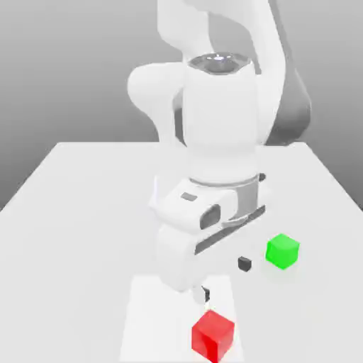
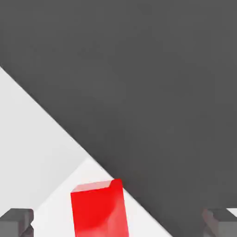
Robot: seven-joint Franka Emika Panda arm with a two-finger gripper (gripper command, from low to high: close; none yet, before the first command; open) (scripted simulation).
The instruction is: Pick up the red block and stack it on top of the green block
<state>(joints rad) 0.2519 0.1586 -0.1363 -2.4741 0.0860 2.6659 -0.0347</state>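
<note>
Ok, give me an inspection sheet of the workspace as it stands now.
Surface: white table, flat.
Red block: on the table near its front edge, not gripped; sits between the fingertips in the hand view.
Green block: on the table, apart from the red block, toward the exterior view's right.
Clutter: nothing seen.
Gripper: open, above the red block, holding nothing.
Cables: nothing seen.
Surroundings: plain grey backdrop, dark floor beyond the table edge.

The end effector (image 1: pixel 224 278) is hanging open above the red block (image 1: pixel 212 335) at lower centre; the green block (image 1: pixel 283 251) is sitting well apart at right, blocking nothing.
</note>
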